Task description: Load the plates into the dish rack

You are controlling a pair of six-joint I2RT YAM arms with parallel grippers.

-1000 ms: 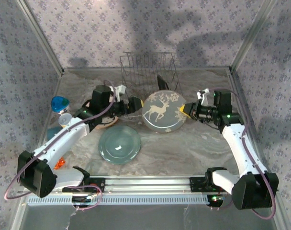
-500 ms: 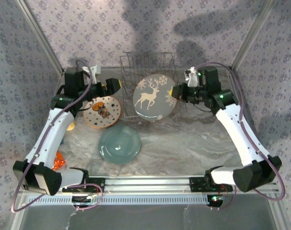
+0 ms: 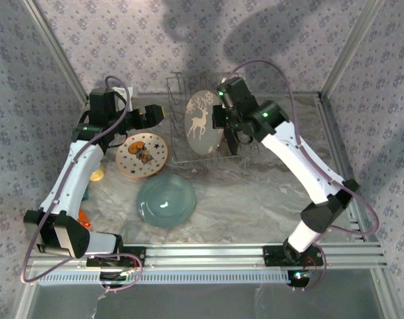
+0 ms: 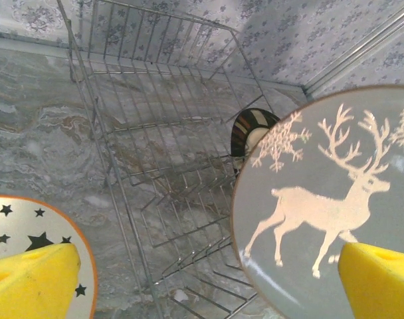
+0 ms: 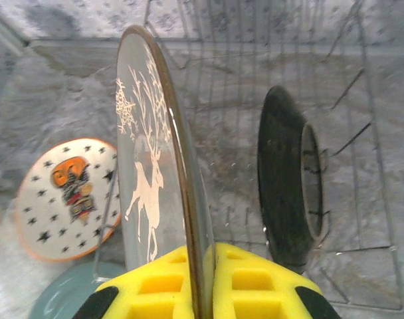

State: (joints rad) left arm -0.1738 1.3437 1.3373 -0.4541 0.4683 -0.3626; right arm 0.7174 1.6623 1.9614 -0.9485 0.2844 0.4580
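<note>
My right gripper point(image 5: 205, 256) is shut on the rim of the grey-green deer plate point(image 5: 145, 159), holding it upright and edge-on over the dish rack point(image 3: 182, 90). Just to its right, a glossy black plate point(image 5: 285, 199) stands upright between the rack's prongs. The left gripper point(image 3: 155, 114) hovers open to the left of the rack, nothing between its yellow fingers point(image 4: 29, 279); in its wrist view I see the rack point(image 4: 155, 119) and the deer plate point(image 4: 321, 206). The cream star plate point(image 3: 143, 155) and the teal plate point(image 3: 166, 200) lie flat on the table.
A small orange object point(image 3: 84, 219) lies by the left arm's lower link. Metal frame posts point(image 3: 52, 50) and patterned walls close in the back and sides. The marbled tabletop point(image 3: 255, 199) lies in front of the rack.
The right arm swung the deer plate left and back, turning it from face-up to upright over the rack. The left arm drew back from the plate, its gripper still open.
</note>
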